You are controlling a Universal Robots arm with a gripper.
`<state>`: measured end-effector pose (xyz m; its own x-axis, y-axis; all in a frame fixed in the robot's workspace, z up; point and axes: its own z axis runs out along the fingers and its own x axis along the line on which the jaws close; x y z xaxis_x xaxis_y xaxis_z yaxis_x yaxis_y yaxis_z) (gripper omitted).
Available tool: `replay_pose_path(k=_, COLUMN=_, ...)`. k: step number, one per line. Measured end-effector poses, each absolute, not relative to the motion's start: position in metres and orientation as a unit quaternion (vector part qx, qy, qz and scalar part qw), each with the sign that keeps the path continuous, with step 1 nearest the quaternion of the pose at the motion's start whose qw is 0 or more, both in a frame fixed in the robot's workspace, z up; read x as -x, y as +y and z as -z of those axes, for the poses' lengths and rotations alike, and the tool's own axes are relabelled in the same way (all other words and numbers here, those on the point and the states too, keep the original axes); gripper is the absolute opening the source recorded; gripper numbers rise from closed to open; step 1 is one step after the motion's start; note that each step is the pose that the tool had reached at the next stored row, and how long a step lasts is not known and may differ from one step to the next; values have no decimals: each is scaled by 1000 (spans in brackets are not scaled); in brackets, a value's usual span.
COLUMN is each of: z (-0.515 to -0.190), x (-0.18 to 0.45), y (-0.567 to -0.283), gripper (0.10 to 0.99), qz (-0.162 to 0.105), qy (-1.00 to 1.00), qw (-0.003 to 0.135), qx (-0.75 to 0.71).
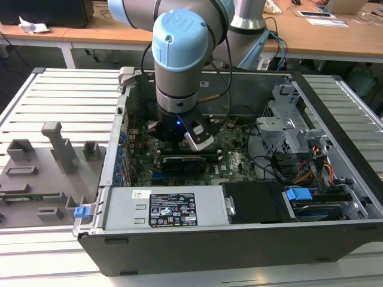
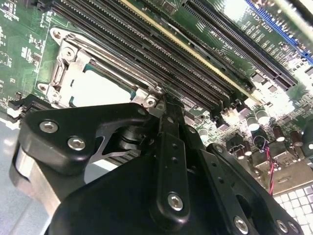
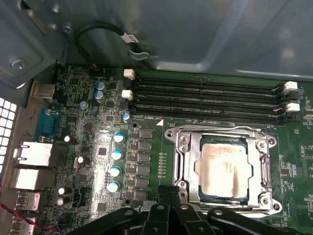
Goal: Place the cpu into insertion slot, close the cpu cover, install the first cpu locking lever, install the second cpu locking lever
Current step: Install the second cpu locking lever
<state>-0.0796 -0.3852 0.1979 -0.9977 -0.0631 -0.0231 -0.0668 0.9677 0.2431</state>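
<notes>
The cpu (image 3: 225,169) lies flat in the insertion slot (image 3: 266,205), pale metal face up; it also shows in the second wrist view as a bright square, the cpu (image 2: 98,90). The cpu cover (image 3: 220,133) is down around it, its silvery frame (image 2: 68,61) framing the chip. My gripper (image 3: 168,193) is shut with its black fingertips pressed together and nothing visibly between them. The tips sit right at the socket's edge, close to one corner screw (image 2: 150,101). In the exterior view my arm's wrist (image 1: 179,66) reaches down into the open computer case.
Long black memory slots (image 3: 205,98) run beside the socket. Capacitors (image 3: 116,161) and rear ports (image 3: 32,154) stand on the board's other side. In the case are a black expansion card (image 1: 182,162), power supply (image 1: 170,209) and drive cage (image 1: 287,125). A grey fixture tray (image 1: 42,173) lies outside.
</notes>
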Motion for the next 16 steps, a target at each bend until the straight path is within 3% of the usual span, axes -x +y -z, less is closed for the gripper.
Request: replay_pose_path(k=16, z=-216, x=81, y=-385, gripper=106, qz=-123, qy=992, qw=8, qx=33)
